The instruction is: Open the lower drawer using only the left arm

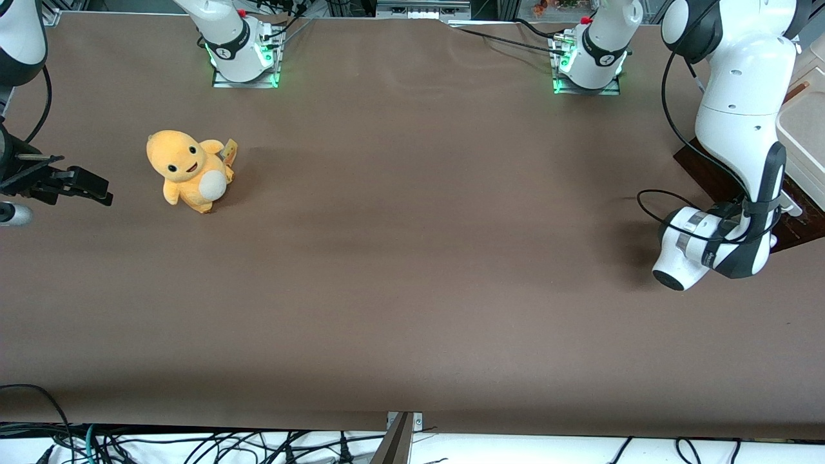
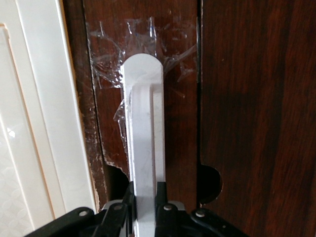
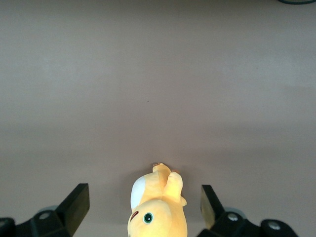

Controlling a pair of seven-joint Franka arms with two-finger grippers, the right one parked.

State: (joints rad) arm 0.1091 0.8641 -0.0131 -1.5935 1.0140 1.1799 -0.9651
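Observation:
The lower drawer's dark reddish-brown front [image 2: 180,123] fills the left wrist view, with its long white bar handle [image 2: 143,128] taped on at the rounded end. My left gripper [image 2: 144,191] is shut on this handle, one black finger [image 2: 127,200] pressed against each side of the bar. In the front view the left arm [image 1: 741,129] bends down at the working arm's end of the table, and its wrist hides the gripper. Dark drawer wood [image 1: 702,169] shows under the arm, in front of the cream cabinet [image 1: 805,129].
A yellow plush toy [image 1: 190,171] sits on the brown table cover [image 1: 412,258] toward the parked arm's end. Two arm bases lit green [image 1: 245,51] stand along the table edge farthest from the front camera. Cream cabinet panelling [image 2: 39,123] runs beside the drawer front.

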